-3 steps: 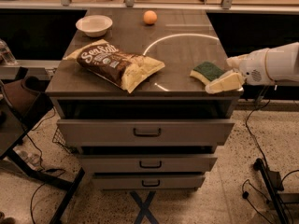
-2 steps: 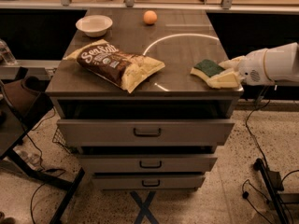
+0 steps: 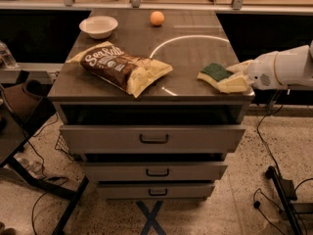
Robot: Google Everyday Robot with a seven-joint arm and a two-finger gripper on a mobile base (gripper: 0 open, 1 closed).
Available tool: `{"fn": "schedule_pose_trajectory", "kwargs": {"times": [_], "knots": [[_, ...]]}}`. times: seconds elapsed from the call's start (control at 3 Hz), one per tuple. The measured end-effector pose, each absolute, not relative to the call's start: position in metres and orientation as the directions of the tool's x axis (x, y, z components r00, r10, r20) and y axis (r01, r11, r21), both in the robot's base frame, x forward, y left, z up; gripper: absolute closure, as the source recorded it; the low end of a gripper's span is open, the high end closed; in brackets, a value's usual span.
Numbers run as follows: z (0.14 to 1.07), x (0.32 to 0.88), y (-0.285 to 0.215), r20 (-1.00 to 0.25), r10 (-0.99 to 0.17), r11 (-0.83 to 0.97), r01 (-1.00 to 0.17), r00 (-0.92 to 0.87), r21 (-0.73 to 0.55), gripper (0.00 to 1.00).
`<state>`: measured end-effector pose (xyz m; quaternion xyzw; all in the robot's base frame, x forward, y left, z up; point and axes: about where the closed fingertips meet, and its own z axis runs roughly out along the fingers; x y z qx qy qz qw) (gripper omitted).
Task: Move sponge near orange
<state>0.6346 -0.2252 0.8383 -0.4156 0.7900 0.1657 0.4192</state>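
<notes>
- A second ago the sponge (image 3: 214,71) sat a touch nearer the right edge of the cabinet top (image 3: 195,48). Now we see it nudged slightly inward and away from us, and the gripper (image 3: 229,77) has come along with it.
- It's a small shift, but it comes from the gripper closing on the sponge; the arm is still and the carry has not begun.
- The sponge is at the front right of the top, green side up, with its right end tucked into the gripper and its left end pointing toward the chip bag (image 3: 122,67).
- The gripper reaches in from the right edge. One pale finger lies over the far side of the sponge and one along the near side, so we read it as pinched onto the foam with only the sponge's thickness between the fingers.
- We can't tell whether the sponge is lifted clear of the surface or still resting on it.
- The orange (image 3: 157,18) sits at the far edge, left of the sponge and well apart from it — the whole trip is ahead of us.
- The white bowl (image 3: 98,26) stands to the left of the orange, and the bag lies left of centre. We judge a diagonal run to the far edge looks open, though the set-down must stop short of bumping the round fruit.
</notes>
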Motion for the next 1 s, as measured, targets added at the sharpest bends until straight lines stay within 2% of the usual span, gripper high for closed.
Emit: {"fn": "schedule_pose_trajectory", "kwargs": {"times": [0.33, 0.67, 1.0], "knots": [[0.843, 0.636, -0.224, -0.799, -0.524, 0.596, -0.797, -0.294, -0.097, 1.0], [0.862, 0.639, -0.223, -0.794, -0.546, 0.589, -0.796, -0.265, -0.14, 1.0], [0.921, 0.653, -0.225, -0.747, -0.617, 0.591, -0.773, -0.249, -0.231, 1.0]]}}
